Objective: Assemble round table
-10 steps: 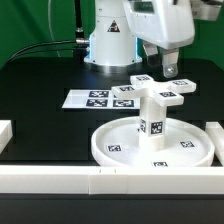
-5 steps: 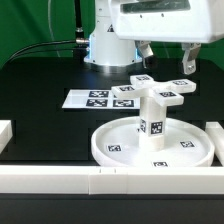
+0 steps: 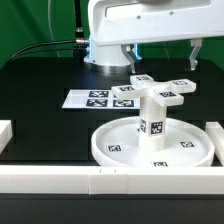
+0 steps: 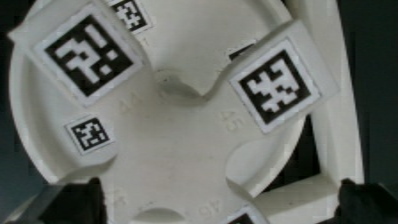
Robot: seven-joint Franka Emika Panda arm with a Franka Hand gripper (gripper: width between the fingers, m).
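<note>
The round table stands assembled upside down near the front of the black table [image 3: 40,120]; its large rimmed disc [image 3: 110,146] lies flat, the short cylindrical leg [image 3: 152,118] rises upright from the hub at its middle, and the cross-shaped foot [image 3: 160,90] sits on top of the leg, its arms carrying black-and-white tags. The gripper [image 3: 160,50] hangs just above the foot, apart from it; its jaws are released, spread wide with nothing between them. In the wrist view the foot [image 4: 187,110] fills the picture, two dark fingertips [image 4: 63,205] showing at either side of it. The marker board [image 3: 98,99] lies flat behind the disc, toward the exterior view's left; long white rails [image 3: 100,181] run along the front edge.
</note>
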